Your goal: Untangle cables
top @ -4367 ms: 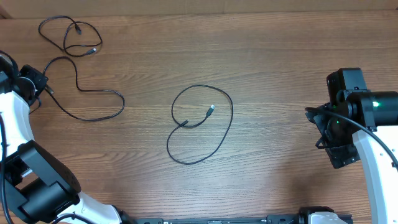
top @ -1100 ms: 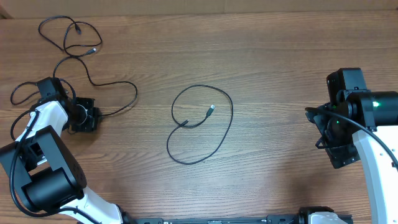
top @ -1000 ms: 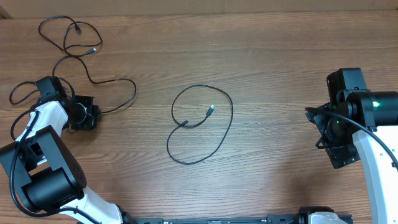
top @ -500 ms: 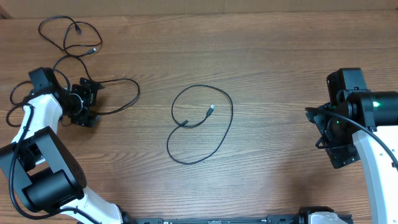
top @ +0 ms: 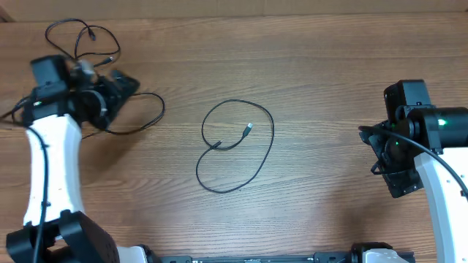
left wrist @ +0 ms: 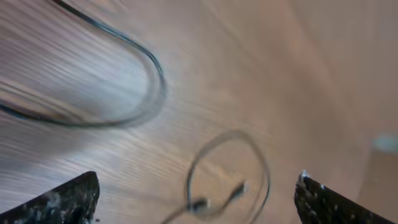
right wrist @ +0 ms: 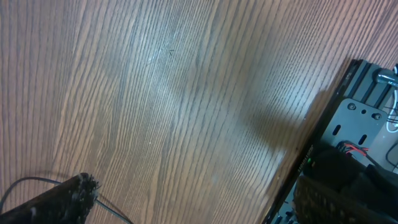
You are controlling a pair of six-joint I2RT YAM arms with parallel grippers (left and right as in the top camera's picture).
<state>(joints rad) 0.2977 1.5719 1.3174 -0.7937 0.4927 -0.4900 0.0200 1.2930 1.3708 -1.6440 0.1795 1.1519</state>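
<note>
Left claw [left wrist: 196, 186] spread, cables [left wrist: 159, 73] just ahead

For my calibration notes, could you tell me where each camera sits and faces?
Overhead: above the table, looking straight down; left arm and right arm show.
Left wrist: on the left arm, angled across the table at the looped cable; open left end effector frames it.
Right wrist: faces bare table; open right end effector shows.
Shared: overhead and left wrist see the looped cable.

On the table [top: 329, 88], a cable loop [top: 273, 130] lies centre, other cables [top: 91, 33] back-left.
</note>
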